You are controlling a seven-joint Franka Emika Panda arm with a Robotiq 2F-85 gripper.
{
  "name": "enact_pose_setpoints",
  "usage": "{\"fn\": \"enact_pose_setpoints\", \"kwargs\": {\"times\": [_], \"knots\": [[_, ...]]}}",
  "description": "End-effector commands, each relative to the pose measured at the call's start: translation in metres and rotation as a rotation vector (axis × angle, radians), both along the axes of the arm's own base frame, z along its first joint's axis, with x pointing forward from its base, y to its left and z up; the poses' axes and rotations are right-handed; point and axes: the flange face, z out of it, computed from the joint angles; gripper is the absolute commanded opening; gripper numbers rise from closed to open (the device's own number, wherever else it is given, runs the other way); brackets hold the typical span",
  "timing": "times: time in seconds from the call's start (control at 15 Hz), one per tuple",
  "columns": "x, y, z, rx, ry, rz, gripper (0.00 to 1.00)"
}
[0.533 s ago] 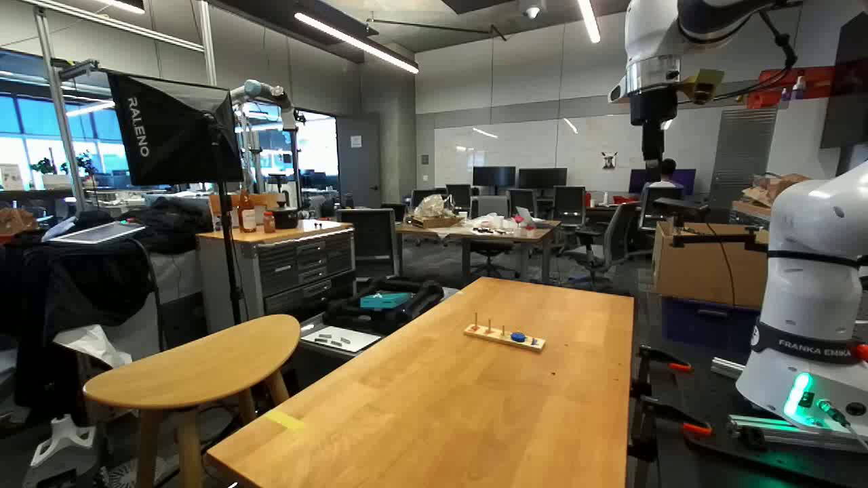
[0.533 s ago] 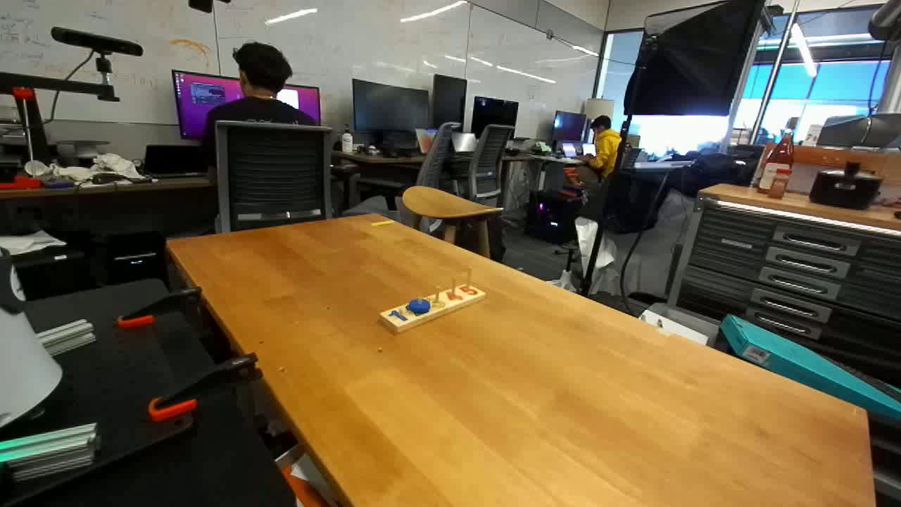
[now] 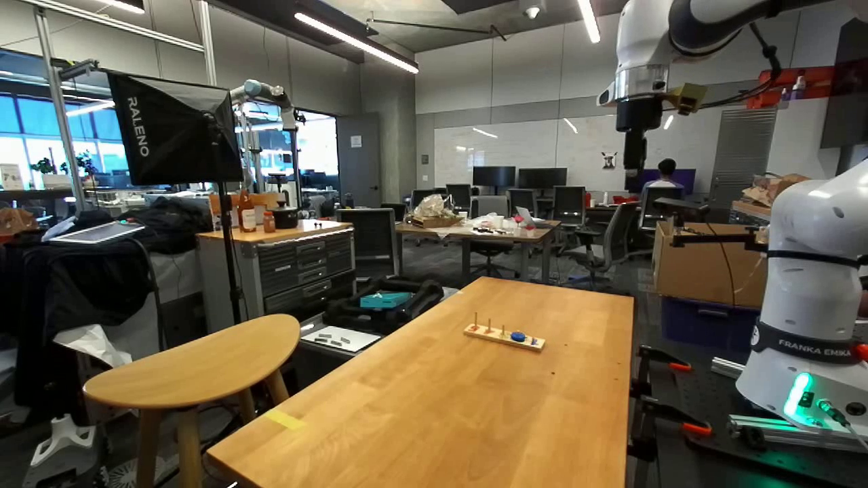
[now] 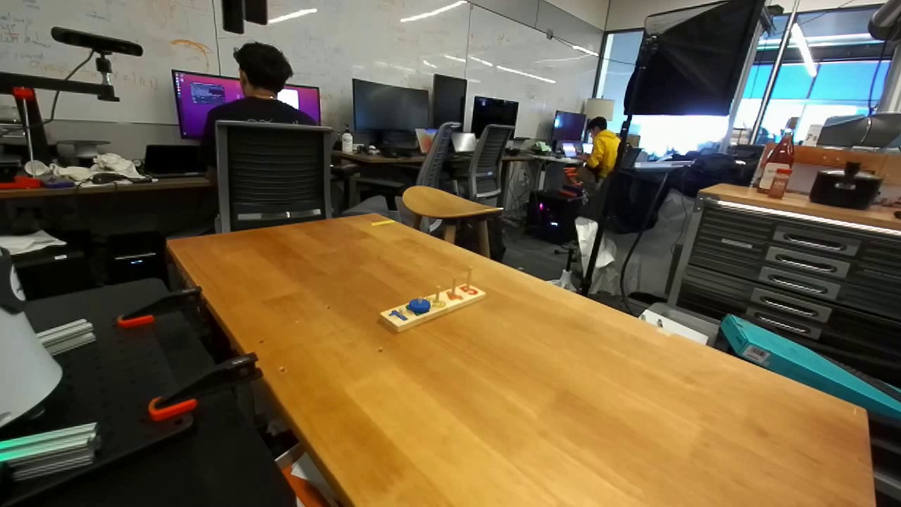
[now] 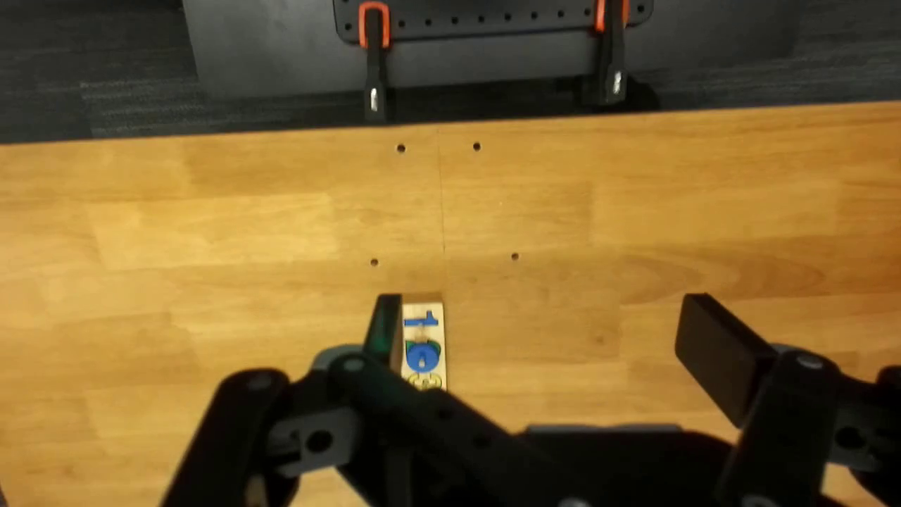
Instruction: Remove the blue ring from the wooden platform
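Note:
The wooden platform (image 3: 498,339) is a small flat pale-wood board with thin upright pegs. It lies on the long table and also shows in an exterior view (image 4: 431,319) and in the wrist view (image 5: 431,334). The blue ring (image 3: 518,337) is a small round disc sitting around a peg, beside the blue "1" mark; it also shows in an exterior view (image 4: 419,306) and in the wrist view (image 5: 422,358). My gripper (image 5: 545,331) is open and empty, high above the table (image 3: 634,166). In the wrist view its left finger hides part of the platform.
The long wooden table top (image 4: 563,394) carries the platform. Black clamps with orange ends (image 4: 172,408) hold onto the table edge near the robot base (image 3: 793,386). A rounded wooden stool (image 3: 196,362) stands beside the table.
My gripper has moved left in an exterior view, and its fingertips hang lower at the top of another exterior view. The platform and the blue ring have not moved.

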Motion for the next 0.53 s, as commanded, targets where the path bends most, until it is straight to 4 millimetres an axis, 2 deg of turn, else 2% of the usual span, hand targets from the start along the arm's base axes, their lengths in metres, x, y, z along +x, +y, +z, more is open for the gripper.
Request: {"fn": "enact_pose_setpoints", "kwargs": {"times": [0.0, 0.27, 0.47], "knots": [[0.069, 0.013, -0.039, -0.052, -0.077, -0.013, 1.0], [0.135, 0.024, -0.091, -0.077, -0.132, -0.017, 1.0], [0.182, 0.022, -0.129, -0.107, -0.122, -0.027, 1.0]]}}
